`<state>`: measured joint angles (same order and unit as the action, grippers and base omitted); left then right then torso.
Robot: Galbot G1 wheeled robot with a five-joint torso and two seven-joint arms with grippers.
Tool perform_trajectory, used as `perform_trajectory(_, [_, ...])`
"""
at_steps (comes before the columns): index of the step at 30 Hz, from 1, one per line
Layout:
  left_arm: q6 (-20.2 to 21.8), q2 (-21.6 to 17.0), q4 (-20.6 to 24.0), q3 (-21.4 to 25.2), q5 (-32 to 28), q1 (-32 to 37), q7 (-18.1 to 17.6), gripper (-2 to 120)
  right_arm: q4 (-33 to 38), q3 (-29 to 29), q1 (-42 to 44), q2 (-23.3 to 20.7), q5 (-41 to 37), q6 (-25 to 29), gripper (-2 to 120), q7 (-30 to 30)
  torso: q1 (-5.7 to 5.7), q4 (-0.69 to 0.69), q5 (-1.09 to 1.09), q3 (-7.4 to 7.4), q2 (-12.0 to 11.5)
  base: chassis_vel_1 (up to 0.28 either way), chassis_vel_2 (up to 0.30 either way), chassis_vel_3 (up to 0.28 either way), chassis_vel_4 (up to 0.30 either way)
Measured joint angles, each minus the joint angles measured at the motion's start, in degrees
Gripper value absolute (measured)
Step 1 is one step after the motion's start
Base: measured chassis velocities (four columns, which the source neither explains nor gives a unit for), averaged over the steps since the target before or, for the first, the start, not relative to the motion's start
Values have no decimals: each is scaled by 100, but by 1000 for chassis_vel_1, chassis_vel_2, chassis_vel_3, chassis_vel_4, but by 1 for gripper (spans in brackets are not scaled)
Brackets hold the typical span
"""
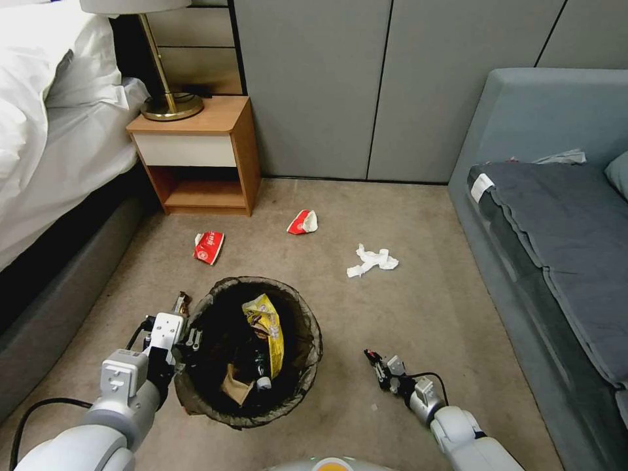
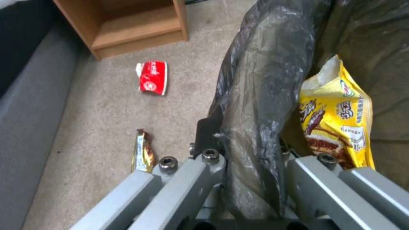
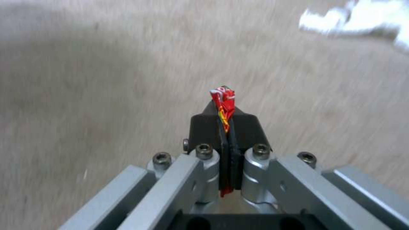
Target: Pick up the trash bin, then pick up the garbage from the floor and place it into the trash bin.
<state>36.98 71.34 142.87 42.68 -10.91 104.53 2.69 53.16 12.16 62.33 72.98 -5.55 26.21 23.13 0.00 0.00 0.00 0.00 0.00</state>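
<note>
The trash bin [image 1: 310, 330], lined with a dark bag, is held low over the floor [image 1: 445, 307], my left gripper [image 1: 188, 345] shut on its near-left rim. In the left wrist view the gripper [image 2: 247, 140] straddles the bag-covered rim [image 2: 260, 80]. Inside lie a yellow snack wrapper [image 1: 267, 330], a green bottle [image 1: 256, 369] and a brown paper bag [image 1: 235, 387]. My right gripper [image 1: 374, 360] hangs right of the bin, shut on a small red wrapper [image 3: 223, 99]. On the floor lie two red-white wrappers [image 1: 209, 247] [image 1: 303, 222], a white tissue [image 1: 371, 260] and a brown-gold wrapper [image 1: 181, 303].
A wooden nightstand [image 1: 196, 154] with a brass lamp [image 1: 171, 104] stands at the back left beside a white bed [image 1: 52, 131]. A grey sofa [image 1: 556, 229] lines the right side. Grey wall panels [image 1: 314, 85] close the back.
</note>
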Motion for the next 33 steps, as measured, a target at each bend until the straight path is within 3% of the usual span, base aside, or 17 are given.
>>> perform_trajectory(4, [9,-22,21,18,-36,1,-2,3,634,-45,111,-280,-120,-199,0,-34,0,0,2,0,0,0,0,0,0])
perform_trajectory(6, [38,-18,24,28,-82,-5,-14,3,1639,-98,280,-869,-477,-573,0,-173,0,-1,0,0,0,0,0,0,0])
perform_trajectory(10, [75,-12,27,32,-123,-11,-39,3,2352,-104,396,-1308,-796,-841,0,-255,0,-1,-3,0,0,0,0,0,0])
perform_trajectory(12, [97,-26,28,32,-151,-17,-59,3,3323,-102,515,-1849,-1316,-1177,0,-302,0,-2,1,0,0,0,0,0,0])
perform_trajectory(20, [119,-66,29,23,-173,11,-71,3,4599,-74,473,-2447,-1910,-1457,0,-401,0,0,0,0,0,0,0,0,0])
perform_trajectory(23, [144,-71,31,16,-177,10,-73,3,5166,-112,484,-2659,-2233,-1853,0,-635,0,0,1,0,0,0,0,0,0])
perform_trajectory(25, [152,-58,31,4,-175,11,-77,3,5785,-183,499,-2827,-2577,-2525,0,-1162,0,0,-1,0,0,0,0,0,0])
perform_trajectory(29, [153,-48,32,-6,-172,11,-84,3,6153,-222,510,-2886,-2800,-2946,0,-1465,0,0,1,0,0,0,0,0,0])
perform_trajectory(31, [154,-31,35,-37,-164,0,-113,3,6957,-363,499,-2950,-3413,-3821,0,-2218,0,0,-1,0,0,0,0,0,0])
perform_trajectory(33, [156,-30,35,-56,-160,-7,-119,3,7251,-450,456,-2953,-3679,-4143,0,-2506,0,-1,0,0,0,0,0,0,0])
